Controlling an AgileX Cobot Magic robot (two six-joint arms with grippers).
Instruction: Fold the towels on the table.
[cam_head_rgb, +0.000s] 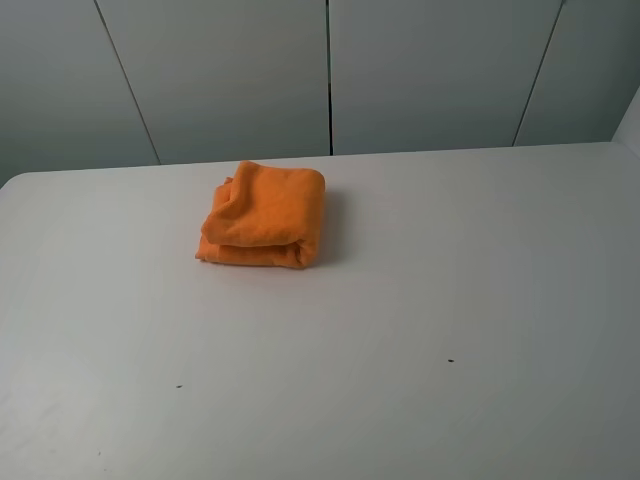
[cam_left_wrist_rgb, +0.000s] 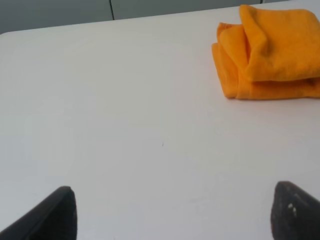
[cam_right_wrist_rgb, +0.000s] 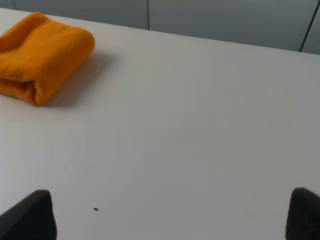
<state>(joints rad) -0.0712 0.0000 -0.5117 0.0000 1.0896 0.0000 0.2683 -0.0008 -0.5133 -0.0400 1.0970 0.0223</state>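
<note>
Both pincers, left pincer (cam_left_wrist_rgb: 172, 212) and right pincer (cam_right_wrist_rgb: 172, 215), gape wide and empty, well apart from the folded towel (cam_head_rgb: 265, 216).

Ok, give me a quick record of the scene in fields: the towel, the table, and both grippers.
towel: orange towel, folded into a compact bundle, lying left of centre toward the far edge
table: white table, a few dark specks
left gripper: left gripper open, empty, clear of the towel
right gripper: right gripper open, empty, clear of the towel

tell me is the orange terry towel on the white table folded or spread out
Folded. The bright orange terry towel sits as a compact stacked bundle on the white matte table, layers visible at its edge, with neither gripper touching it.
</note>
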